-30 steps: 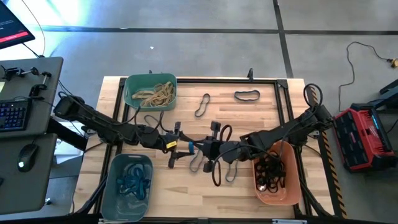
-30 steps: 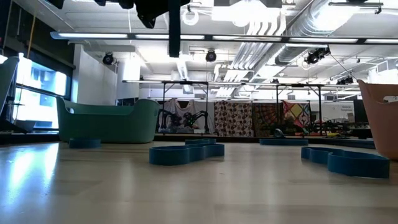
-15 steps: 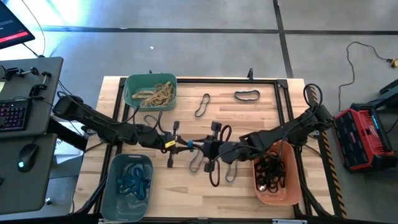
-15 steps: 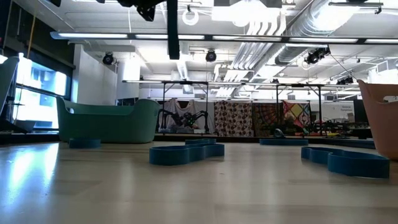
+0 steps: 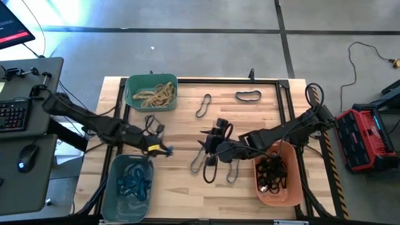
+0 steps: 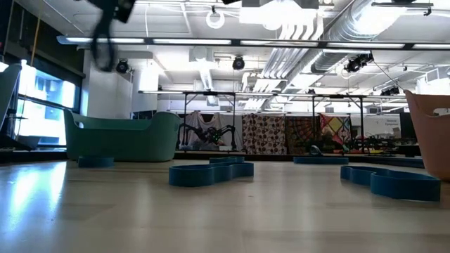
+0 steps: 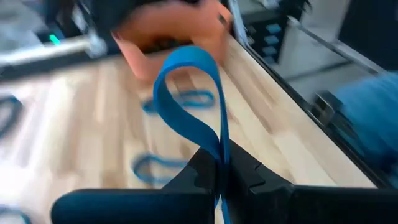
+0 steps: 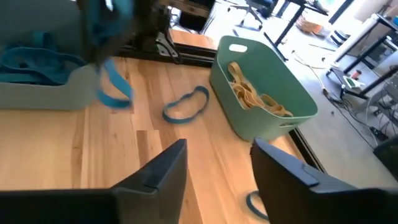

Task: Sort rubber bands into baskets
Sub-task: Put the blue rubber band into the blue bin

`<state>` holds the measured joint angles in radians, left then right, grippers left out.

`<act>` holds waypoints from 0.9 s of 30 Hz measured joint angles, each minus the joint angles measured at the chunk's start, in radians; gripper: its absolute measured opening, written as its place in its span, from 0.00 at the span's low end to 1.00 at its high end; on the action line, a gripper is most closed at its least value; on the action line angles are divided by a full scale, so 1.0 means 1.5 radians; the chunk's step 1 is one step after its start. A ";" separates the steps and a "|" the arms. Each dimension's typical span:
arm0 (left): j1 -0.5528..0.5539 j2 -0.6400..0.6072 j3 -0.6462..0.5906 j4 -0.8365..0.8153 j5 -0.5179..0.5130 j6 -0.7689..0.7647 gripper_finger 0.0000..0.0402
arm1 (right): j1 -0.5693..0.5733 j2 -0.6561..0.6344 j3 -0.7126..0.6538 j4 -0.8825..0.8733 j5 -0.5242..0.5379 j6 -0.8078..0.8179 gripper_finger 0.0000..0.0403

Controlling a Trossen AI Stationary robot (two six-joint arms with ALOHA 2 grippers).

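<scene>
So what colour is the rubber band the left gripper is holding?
Blue. The rubber band shows best in the left wrist view.

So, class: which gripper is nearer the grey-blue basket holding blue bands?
The left gripper, shut on a blue band, hangs by the grey-blue basket's rim; the right gripper is mid-table.

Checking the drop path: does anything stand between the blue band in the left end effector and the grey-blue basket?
Nothing visible does. The left end effector pinches the blue band just beside the grey-blue basket.

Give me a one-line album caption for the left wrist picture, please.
Left gripper pinches a blue rubber band above the wooden table, orange basket beyond.
</scene>
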<state>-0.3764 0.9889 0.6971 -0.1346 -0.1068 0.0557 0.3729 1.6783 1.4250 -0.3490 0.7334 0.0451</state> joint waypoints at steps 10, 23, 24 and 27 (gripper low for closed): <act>-0.148 -0.054 0.060 -0.264 0.012 -0.155 0.00 | -0.011 0.015 0.000 -0.010 -0.001 -0.004 0.02; -0.374 0.068 0.101 -0.411 0.010 -0.445 0.00 | -0.014 0.031 0.001 -0.054 -0.006 0.035 0.01; -0.387 0.082 0.101 -0.421 0.008 -0.464 0.00 | -0.014 0.031 0.000 -0.054 -0.007 0.035 0.01; -0.420 0.121 0.101 -0.439 0.000 -0.497 0.00 | -0.014 0.031 0.000 -0.055 -0.008 0.037 0.01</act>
<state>-1.0065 1.1705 0.8486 -0.7935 -0.1072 -0.6905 0.3519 1.7245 1.4254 -0.4308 0.7216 0.1001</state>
